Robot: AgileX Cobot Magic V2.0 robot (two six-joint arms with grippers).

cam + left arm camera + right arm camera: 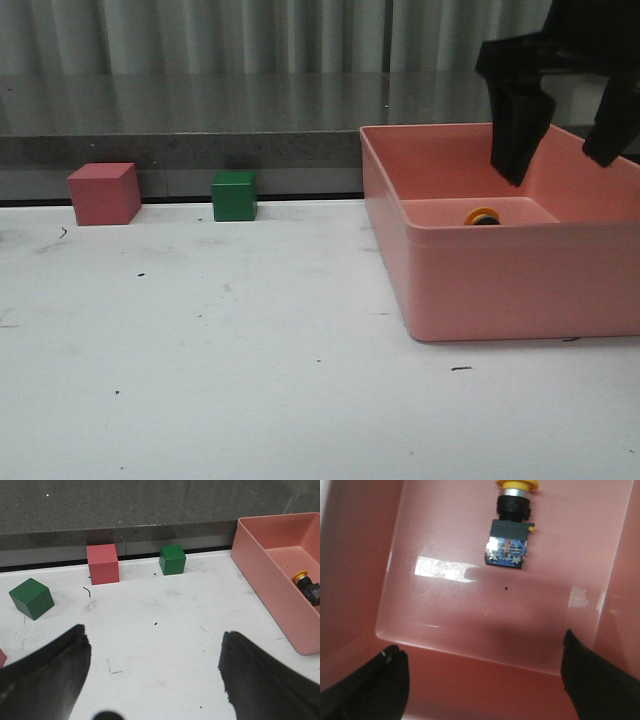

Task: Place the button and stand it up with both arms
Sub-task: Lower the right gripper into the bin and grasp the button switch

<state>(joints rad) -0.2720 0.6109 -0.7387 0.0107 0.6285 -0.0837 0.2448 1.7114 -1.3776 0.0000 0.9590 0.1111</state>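
The button [512, 522] lies on its side on the floor of the pink bin [480, 290], with yellow cap, black body and blue-and-clear base block. It shows as a yellow cap in the front view [482, 216] and in the left wrist view [306, 581]. My right gripper [558, 165] hangs open and empty above the bin, its fingers [367, 687] spread wide and apart from the button. My left gripper [155, 667] is open and empty above the white table; it is out of the front view.
A pink cube [104, 193] and a green cube [234, 195] stand at the table's back edge by a grey ledge. The left wrist view shows a second green cube [31, 598] on the table. The bin's walls [265, 580] rise at the right.
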